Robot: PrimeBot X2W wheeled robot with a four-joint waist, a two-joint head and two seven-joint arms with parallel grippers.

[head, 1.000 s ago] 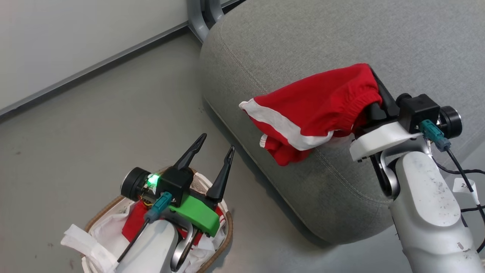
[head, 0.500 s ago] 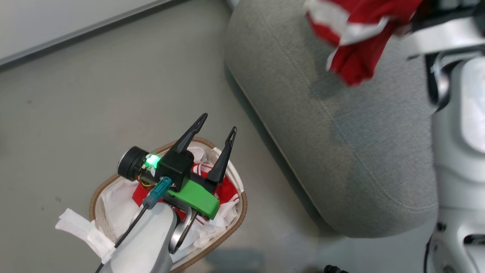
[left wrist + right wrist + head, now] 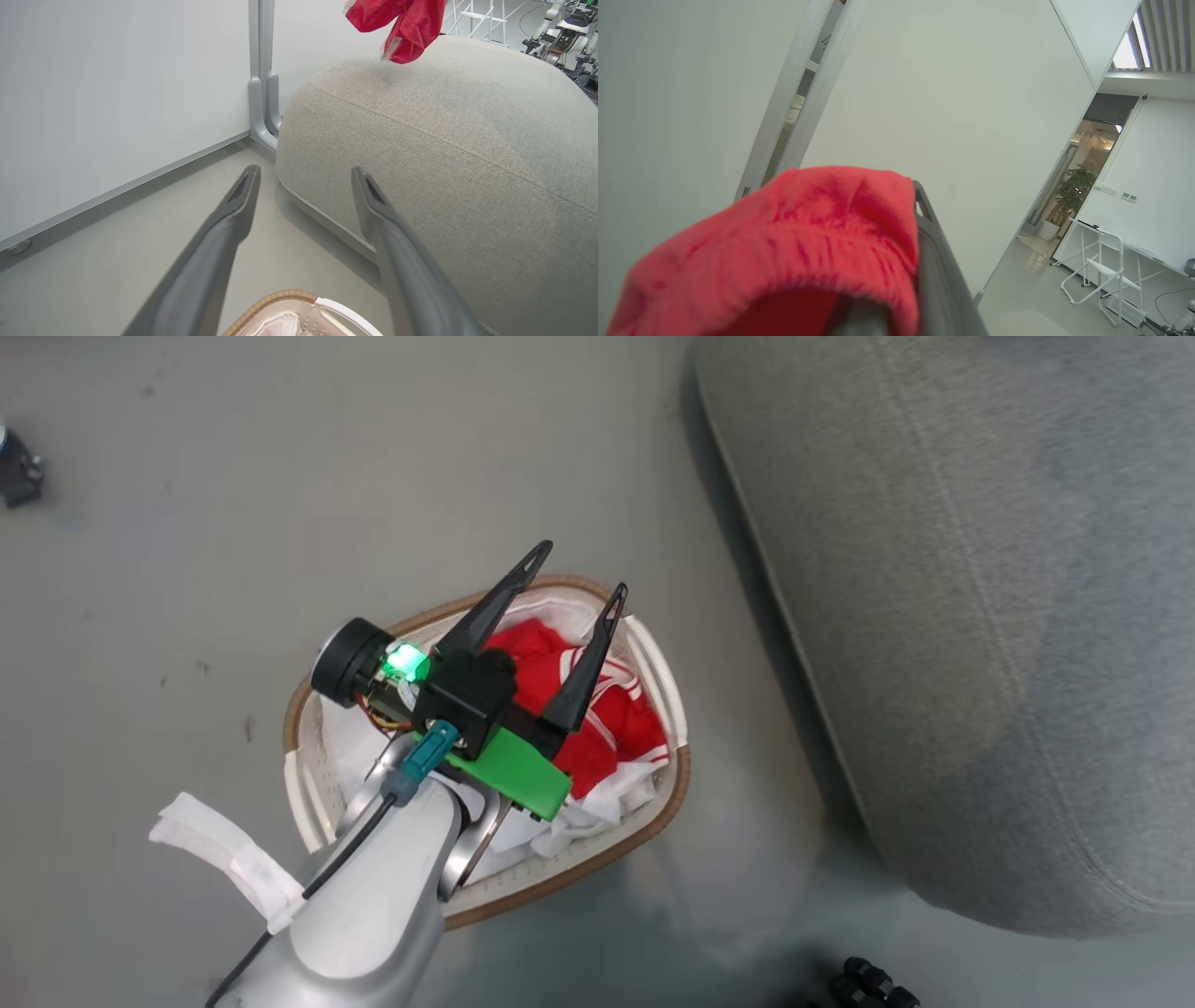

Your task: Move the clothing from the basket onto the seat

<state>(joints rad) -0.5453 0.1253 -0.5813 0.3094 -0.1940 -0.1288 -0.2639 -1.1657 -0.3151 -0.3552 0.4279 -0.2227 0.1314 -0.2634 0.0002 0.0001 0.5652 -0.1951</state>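
Your left fingers (image 3: pixel 590 653) are spread wide and empty, hovering over the basket (image 3: pixel 658 672). It sits on the floor near the seat's (image 3: pixel 934 616) rounded corner, with red clothing (image 3: pixel 621 728) inside. Your right fingers (image 3: pixel 934 266) are clamped on a red garment (image 3: pixel 784 233), which hangs over the seat's top

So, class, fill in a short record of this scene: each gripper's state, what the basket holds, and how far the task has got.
left gripper: open, empty, above the basket
right gripper: shut on a red garment hanging over the seat
basket contents: more red clothing with white stripes, on the white liner
task status: unfinished; one garment held, some left in basket
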